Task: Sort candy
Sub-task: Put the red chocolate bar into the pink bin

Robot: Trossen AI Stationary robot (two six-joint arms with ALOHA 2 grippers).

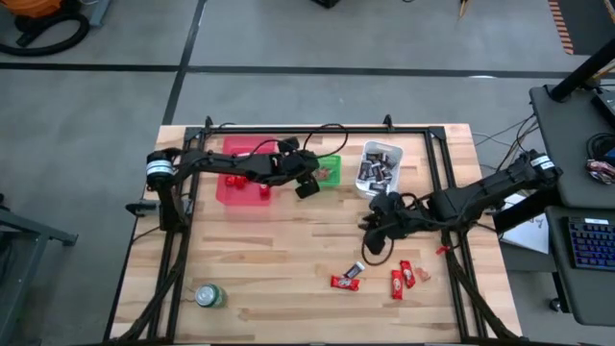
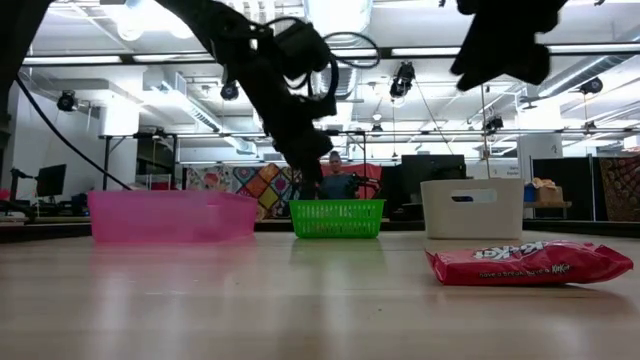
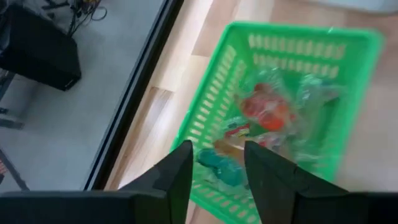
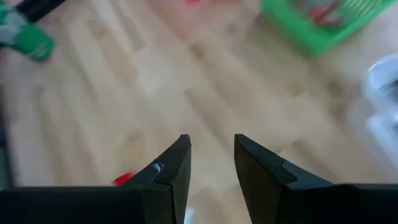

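Left gripper (image 3: 216,163) above the green basket (image 1: 330,171), jaws parted by a narrow gap with nothing between them; straight beneath its fingertips (image 3: 180,168), inside the basket, a heap of small clear-wrapped sweets (image 3: 268,115), red-orange and teal. Beside that gripper, on the side away from the right arm, a pink tray (image 1: 240,188) with red candies (image 1: 234,182) lying in it. On the basket's other side, a white bin (image 1: 381,154) packed with dark brown-and-silver bars (image 1: 377,172).

Right gripper (image 4: 211,160) raised over bare wood of the table (image 1: 279,259), just in front of the white bin, jaws slightly apart and empty; nothing gripped. Near it, toward the table's front edge, loose candy not yet sorted: a dark bar (image 1: 353,272) touching a red one (image 1: 344,283), then two red-wrapped pieces (image 1: 401,279) side by side and a small pale one (image 1: 423,276) just beyond them. From table height, a red KitKat wrapper (image 2: 530,264) lying flat and close to the lens. Far from both grippers, at the front corner on the left arm's side, a round green can (image 1: 209,296) standing apart from everything else
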